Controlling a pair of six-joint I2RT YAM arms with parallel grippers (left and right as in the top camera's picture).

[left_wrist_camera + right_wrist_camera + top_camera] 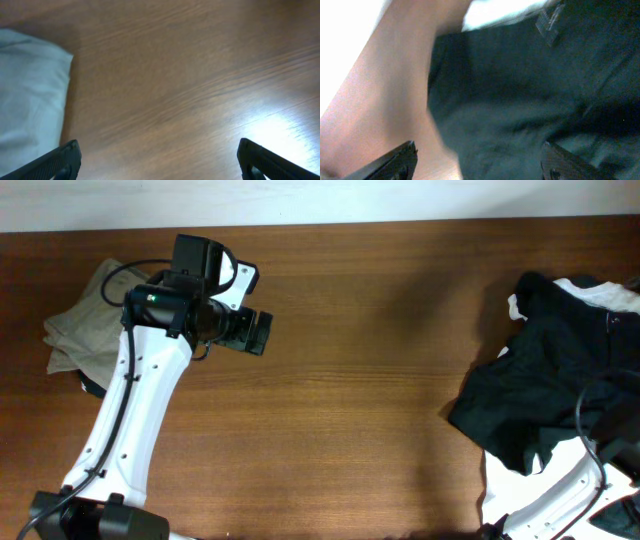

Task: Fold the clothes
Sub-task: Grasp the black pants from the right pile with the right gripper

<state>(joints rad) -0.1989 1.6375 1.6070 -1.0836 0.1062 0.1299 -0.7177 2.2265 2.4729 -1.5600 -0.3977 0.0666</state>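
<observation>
Left claw [157, 146] is spread wide, nothing btwn its tips but bare tabletop [380, 370]. The khaki garment [82, 330] sits bunched at the far-left side near the back edge. In the wrist view it's close by one tip, but contact? Can't tell. Right claw [479, 147] is also spread apart, hanging over the black garment [530, 385], dark fabric filling the view btwn its tips; whether it touches, can't tell. The black piece lies crumpled at the right edge, w/ the white shirt [588, 288] peeking out behind and below it. Big open stretch of wood mid-table, the two piles well apart.
</observation>
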